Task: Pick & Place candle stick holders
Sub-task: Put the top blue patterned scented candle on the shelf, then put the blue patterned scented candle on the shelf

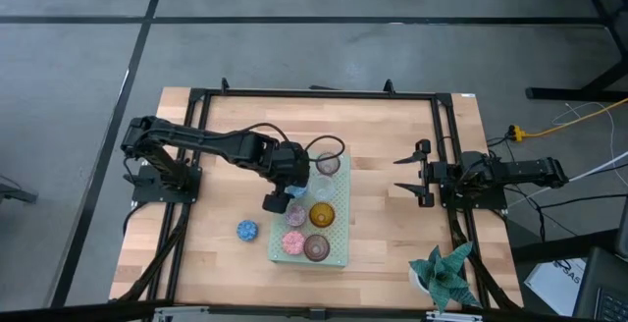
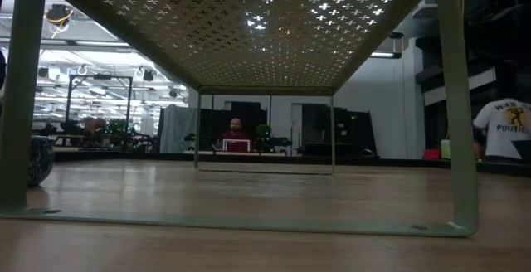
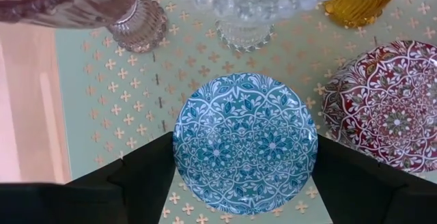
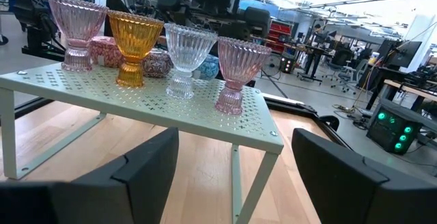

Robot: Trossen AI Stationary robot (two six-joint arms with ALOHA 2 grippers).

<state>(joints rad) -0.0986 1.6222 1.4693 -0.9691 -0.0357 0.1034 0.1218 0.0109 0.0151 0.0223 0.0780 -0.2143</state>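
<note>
A pale green perforated board (image 1: 340, 255) stands on legs at the table's middle and bears several small glass candle holders: mauve (image 1: 328, 163), clear (image 1: 322, 187), amber (image 1: 322, 214), pink (image 1: 292, 241) and brownish (image 1: 316, 247). Another blue holder (image 1: 246, 230) stands on the table left of the board. My left gripper (image 1: 278, 202) is over the board's left part, shut on a teal-blue patterned holder (image 3: 246, 138). My right gripper (image 1: 417, 173) is open and empty at the table's right side, facing the board. My left gripper pinches the teal-blue holder by its round side wall (image 3: 179, 157) between its two fingers (image 3: 147, 179), one on each opposite side. The fingers come from above, pointing down. The holder is upright, patterned top up, over the board; whether it rests on the board, I cannot tell.
A red patterned holder (image 3: 389, 104) stands close beside the held one, with mauve (image 3: 136, 19), clear (image 3: 246, 12) and amber (image 3: 358, 2) stemmed holders beyond. A green paper-like plant in a white pot (image 1: 444, 273) stands at the near right corner. Black frame rails (image 1: 442, 145) border the table.
</note>
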